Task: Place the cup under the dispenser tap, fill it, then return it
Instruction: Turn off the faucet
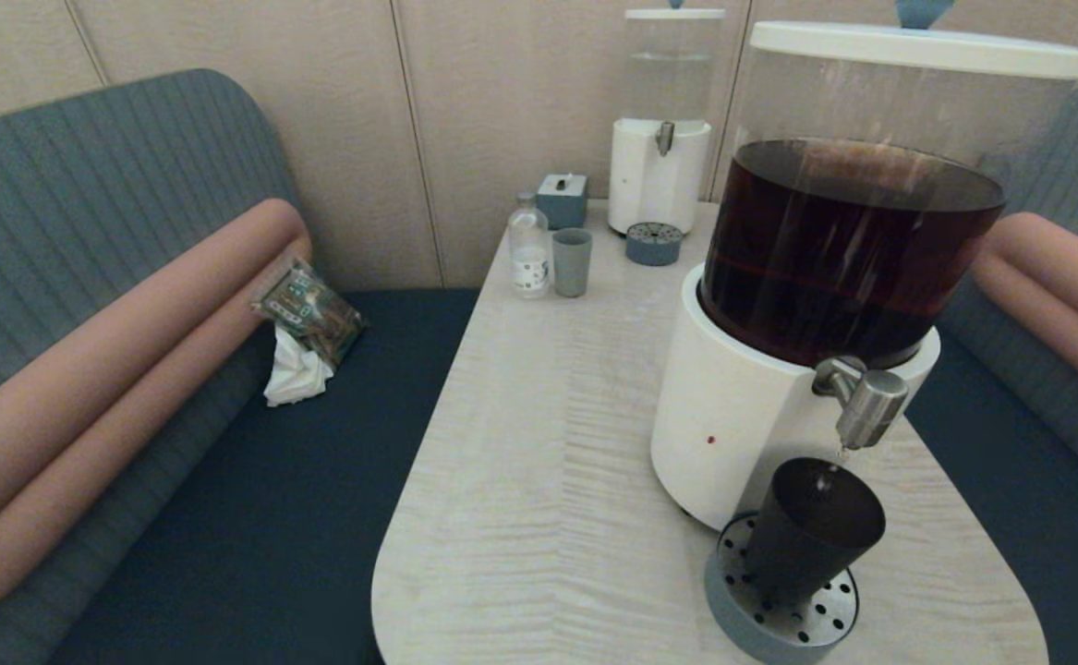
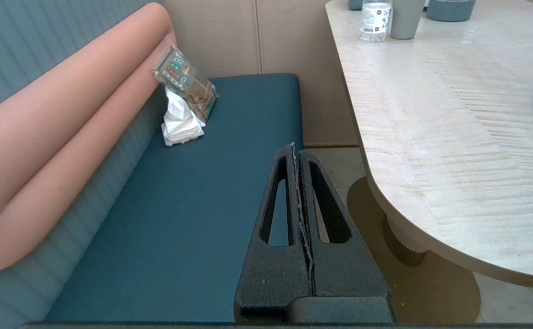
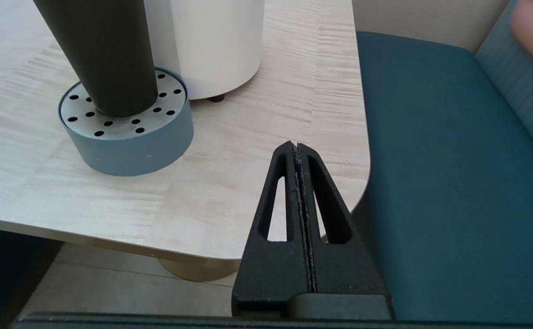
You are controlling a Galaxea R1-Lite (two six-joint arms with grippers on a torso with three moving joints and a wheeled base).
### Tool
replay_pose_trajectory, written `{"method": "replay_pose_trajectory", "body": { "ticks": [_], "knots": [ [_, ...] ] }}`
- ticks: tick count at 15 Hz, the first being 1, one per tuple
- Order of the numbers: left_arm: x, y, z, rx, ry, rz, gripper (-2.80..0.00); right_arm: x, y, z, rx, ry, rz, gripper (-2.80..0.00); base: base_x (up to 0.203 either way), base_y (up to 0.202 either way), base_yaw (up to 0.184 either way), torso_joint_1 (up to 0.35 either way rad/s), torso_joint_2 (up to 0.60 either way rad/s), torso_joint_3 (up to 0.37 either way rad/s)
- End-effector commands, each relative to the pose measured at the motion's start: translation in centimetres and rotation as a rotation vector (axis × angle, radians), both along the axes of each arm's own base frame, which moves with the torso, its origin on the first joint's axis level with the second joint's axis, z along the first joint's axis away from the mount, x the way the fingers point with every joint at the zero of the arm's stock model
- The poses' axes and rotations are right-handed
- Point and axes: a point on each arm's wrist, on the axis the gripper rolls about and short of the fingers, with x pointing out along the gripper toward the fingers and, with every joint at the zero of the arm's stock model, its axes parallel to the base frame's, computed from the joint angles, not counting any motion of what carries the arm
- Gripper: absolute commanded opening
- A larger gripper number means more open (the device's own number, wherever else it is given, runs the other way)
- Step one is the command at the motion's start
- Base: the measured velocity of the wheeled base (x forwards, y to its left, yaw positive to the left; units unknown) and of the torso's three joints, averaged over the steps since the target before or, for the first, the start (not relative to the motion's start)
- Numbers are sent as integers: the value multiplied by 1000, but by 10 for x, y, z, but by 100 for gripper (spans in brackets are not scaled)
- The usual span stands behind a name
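Sitting on the drip tray (image 1: 783, 617), my cup (image 1: 811, 531) is under the dispenser tap (image 1: 864, 399); left gripper (image 2: 297, 151) and right gripper (image 3: 296, 148) both closed tight, holding nothing.

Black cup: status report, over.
Both pincers shut, empty: left pincer beside the bench, right pincer at the table edge. Black cup on drip tray under dispenser tap. Nothing blocking.

Cup (image 1: 811, 531) on drip tray (image 1: 779, 621), under dispenser tap (image 1: 862, 402); dispenser (image 1: 732, 406) behind.

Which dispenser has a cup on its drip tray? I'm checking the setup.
The near dispenser with dark liquid: the black cup stands on its tray. The far tray is bare.
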Motion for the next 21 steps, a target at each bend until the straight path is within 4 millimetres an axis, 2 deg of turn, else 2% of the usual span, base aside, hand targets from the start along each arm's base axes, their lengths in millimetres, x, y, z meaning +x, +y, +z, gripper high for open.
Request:
{"method": "replay_pose_trajectory", "body": {
  "ticks": [1, 21],
  "knots": [
    [3, 0, -11, 0, 39, 1, -280, 0, 0, 0, 7, -2, -1, -280, 0, 0, 0, 0, 0, 0],
    [3, 0, -11, -2, 34, 3, -280, 1, 0, 0, 9, -25, -5, -280, 0, 0, 0, 0, 0, 0]
  ]
}}
